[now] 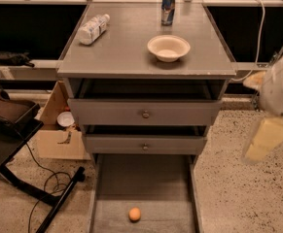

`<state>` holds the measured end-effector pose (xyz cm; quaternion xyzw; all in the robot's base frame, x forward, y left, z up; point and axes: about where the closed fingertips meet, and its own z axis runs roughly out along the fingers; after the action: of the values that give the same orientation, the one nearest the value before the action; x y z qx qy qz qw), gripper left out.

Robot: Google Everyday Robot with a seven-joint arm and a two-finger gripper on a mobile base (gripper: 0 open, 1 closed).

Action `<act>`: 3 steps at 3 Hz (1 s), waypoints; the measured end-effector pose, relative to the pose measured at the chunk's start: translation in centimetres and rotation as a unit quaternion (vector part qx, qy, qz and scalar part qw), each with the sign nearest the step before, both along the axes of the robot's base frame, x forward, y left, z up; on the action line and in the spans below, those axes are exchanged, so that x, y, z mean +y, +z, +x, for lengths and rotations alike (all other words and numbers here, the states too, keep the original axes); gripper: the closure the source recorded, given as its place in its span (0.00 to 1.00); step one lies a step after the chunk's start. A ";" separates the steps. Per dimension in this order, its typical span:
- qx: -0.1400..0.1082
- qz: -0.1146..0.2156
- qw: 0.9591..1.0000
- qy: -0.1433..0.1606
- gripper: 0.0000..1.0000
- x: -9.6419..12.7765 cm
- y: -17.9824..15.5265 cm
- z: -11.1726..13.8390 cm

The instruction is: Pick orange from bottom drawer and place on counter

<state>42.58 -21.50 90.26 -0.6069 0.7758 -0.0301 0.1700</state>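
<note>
Grey cabinet seen from the front; the bottom drawer (143,178) is pulled out, with the orange (134,214) lying on its floor near the front edge; the two upper drawers (144,112) are slightly ajar; the tabletop (126,50) carries a cream bowl (168,47), an upright can (168,7) and a bottle (93,29) on its side; the tool (267,140) hangs at the right, well apart from the orange, open and empty.

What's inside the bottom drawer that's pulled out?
Just the orange, sitting on the bottom drawer's bare grey floor near the front. The drawer's back end is hidden under the drawers above. The gripper hangs off to the right, outside the drawer.
</note>
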 end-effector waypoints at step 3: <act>0.077 0.107 0.989 -0.062 0.00 -1.0 -29.4 -1.4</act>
<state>41.19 -22.54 60.88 -0.5362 0.8217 0.0889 0.1716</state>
